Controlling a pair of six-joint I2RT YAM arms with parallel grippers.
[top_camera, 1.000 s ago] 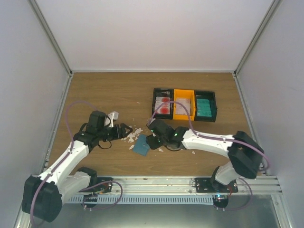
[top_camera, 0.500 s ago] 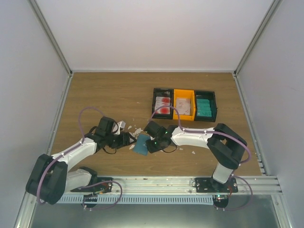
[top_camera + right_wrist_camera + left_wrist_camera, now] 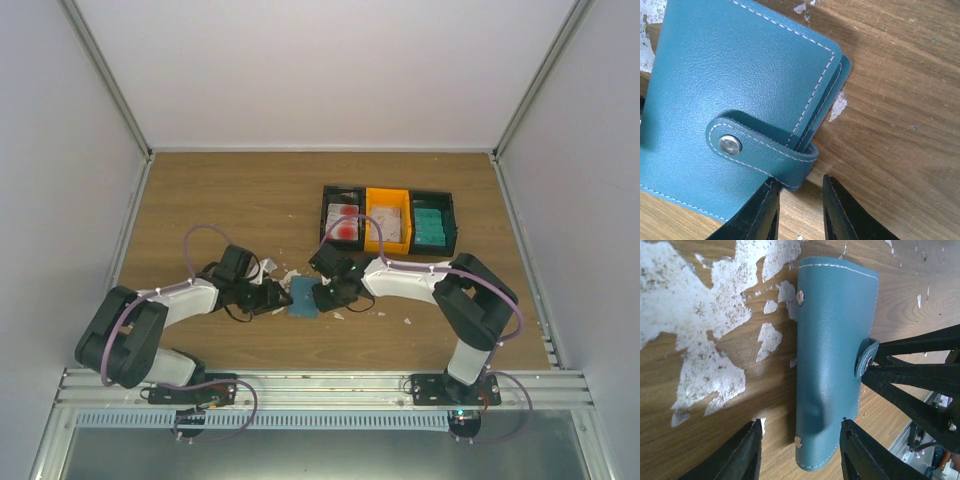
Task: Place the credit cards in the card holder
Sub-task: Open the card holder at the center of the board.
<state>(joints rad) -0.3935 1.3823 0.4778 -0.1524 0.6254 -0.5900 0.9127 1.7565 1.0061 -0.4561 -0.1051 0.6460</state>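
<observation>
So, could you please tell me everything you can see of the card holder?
The card holder is a flat teal-blue sleeve of grained leather-like material with pale stitching along its edges and small metal rivets. A strap wraps round one edge and is snapped shut. It lies flat on the wooden table among white scraps, between both grippers: the left gripper straddles one end, the right gripper sits at the strap.

Card holder [image 3: 302, 298] flat on the table [image 3: 220, 195], between both arms: left gripper [image 3: 280, 297] at its left edge, right gripper [image 3: 322, 296] at its right edge, jaw gaps not readable from above. White scraps [image 3: 287, 276] just behind the left jaws. Tray [image 3: 389, 221] sits beyond the right jaws, well apart, holding the credit cards [image 3: 343, 222]: red-blotched, pale, teal stacks.
</observation>
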